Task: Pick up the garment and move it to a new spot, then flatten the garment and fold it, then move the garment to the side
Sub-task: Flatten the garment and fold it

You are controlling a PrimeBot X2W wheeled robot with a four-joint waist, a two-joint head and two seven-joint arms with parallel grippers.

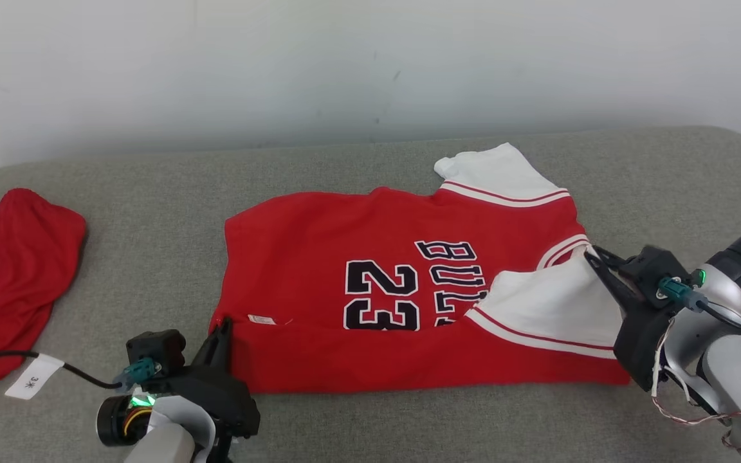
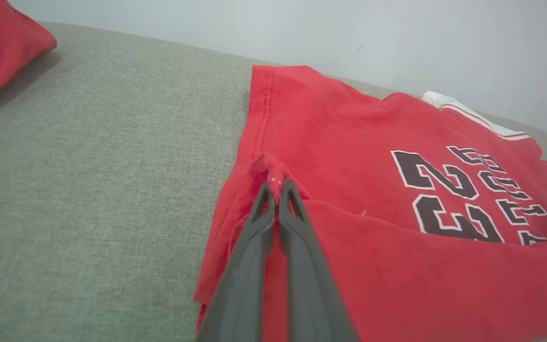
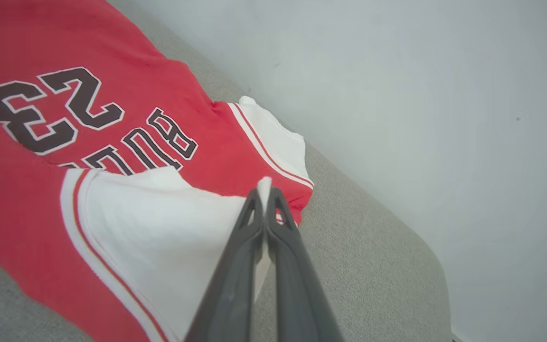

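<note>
Mid-fold, I judge: my left claw (image 1: pixel 223 325) grips the shirt (image 1: pixel 319 231) by its hem (image 1: pixel 228 257), lower left; my right claw (image 1: pixel 592 255) grips its white sleeve (image 1: pixel 550 302). Next, let go of the sleeve.

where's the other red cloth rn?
Head view: red cloth lies far left on the grey cushion, apart from the jersey, white cable tag by its near edge.

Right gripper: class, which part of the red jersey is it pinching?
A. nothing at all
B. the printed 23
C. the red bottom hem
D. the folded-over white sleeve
D: in the right wrist view the right gripper is shut on an edge of the white sleeve, which lies folded over the red jersey.
</note>
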